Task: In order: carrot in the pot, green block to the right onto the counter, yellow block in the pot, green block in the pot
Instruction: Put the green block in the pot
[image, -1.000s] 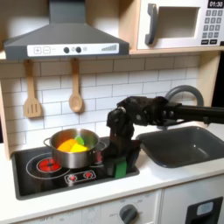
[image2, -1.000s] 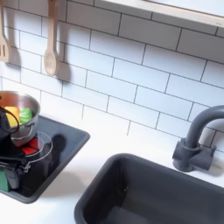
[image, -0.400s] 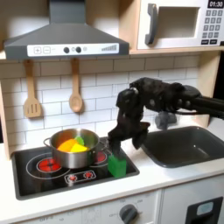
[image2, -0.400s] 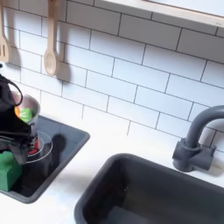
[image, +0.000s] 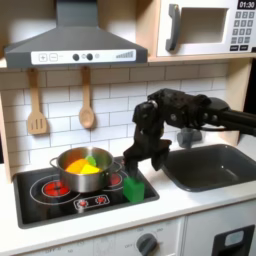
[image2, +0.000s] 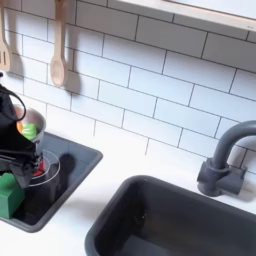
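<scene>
Green block (image: 133, 188) at stovetop's (image: 60, 197) right edge (counter (image: 190, 201) beside); gripper (image: 135, 162) above, jaw state unclear.

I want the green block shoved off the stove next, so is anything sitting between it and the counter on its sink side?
Nothing visible does. In the first exterior view the green block sits near the stovetop's right edge, below the gripper, and the counter strip toward the sink looks bare.
</scene>
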